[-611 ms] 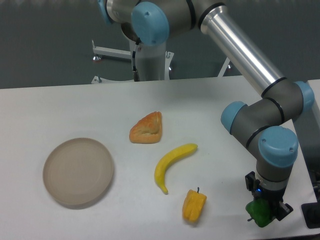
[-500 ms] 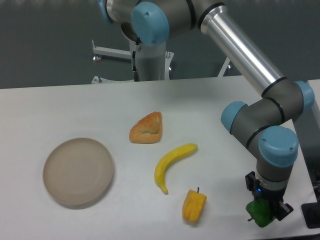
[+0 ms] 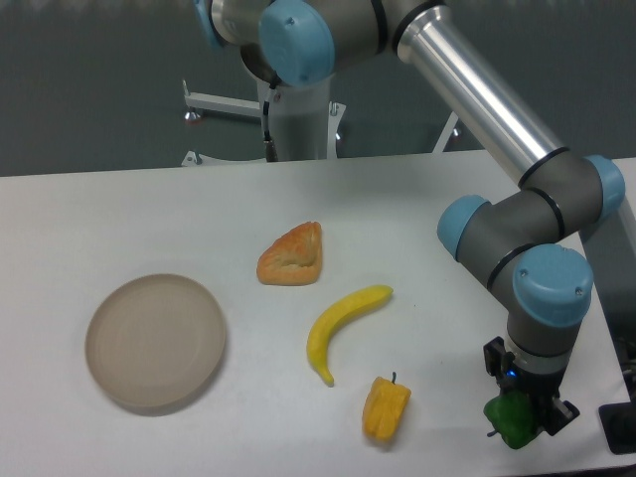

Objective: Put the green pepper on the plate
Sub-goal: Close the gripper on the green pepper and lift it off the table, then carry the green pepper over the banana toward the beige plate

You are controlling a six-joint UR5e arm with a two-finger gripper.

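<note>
The green pepper [image 3: 511,424] is held up over the table's front right, glossy and bright green, with my gripper [image 3: 525,417] gripping it from above. The black fingers flank the pepper and appear closed on it, and the gripper body hides its top. The plate [image 3: 155,341] is a round beige dish lying flat at the left of the table, far from the gripper, with nothing on it.
A yellow-orange pepper [image 3: 386,406] lies just left of the green one. A banana [image 3: 338,326] lies in the middle and a croissant-like pastry [image 3: 292,255] behind it. The table's right edge and a dark block [image 3: 618,427] are close to the gripper.
The arm's wrist has shifted slightly left and up, and the green pepper has moved with it by a few pixels. Everything else is unchanged.
</note>
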